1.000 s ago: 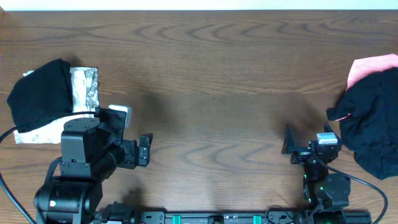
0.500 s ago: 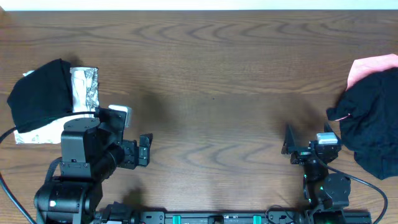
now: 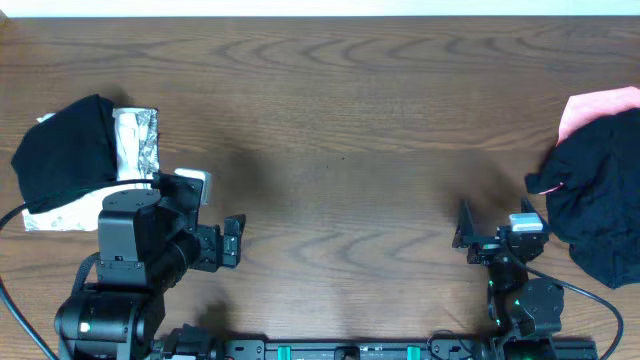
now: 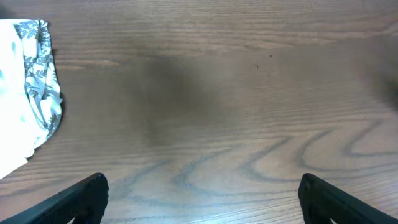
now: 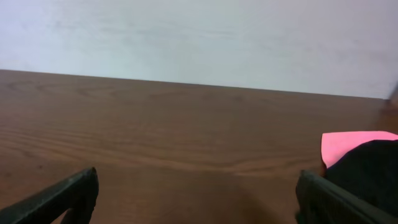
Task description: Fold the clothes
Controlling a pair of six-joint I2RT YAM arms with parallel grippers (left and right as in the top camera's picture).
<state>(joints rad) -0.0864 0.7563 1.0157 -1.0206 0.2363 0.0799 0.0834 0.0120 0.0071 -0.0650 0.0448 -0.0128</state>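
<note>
No change vs earlier frames. L gripper [image 4: 200, 190] spread wide, empty; R gripper [image 5: 196, 186] same. Left: black shirt [image 3: 60, 150] atop white printed piece [image 3: 137, 140]. Right: black heap [image 3: 600, 205] over pink piece [image 3: 592, 108].

Bare table [image 3: 340, 120] across the whole middle, passable from both sides, black shirt [image 3: 60, 150] over white printed garment [image 3: 137, 140] heaped at far left, black pile [image 3: 600, 200] over pink piece [image 3: 590, 108] crowding the right edge

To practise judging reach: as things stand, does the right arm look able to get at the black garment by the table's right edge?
Probably yes. The right gripper is open and empty, the black garment lies just beside it, and only the table shows between them.
</note>
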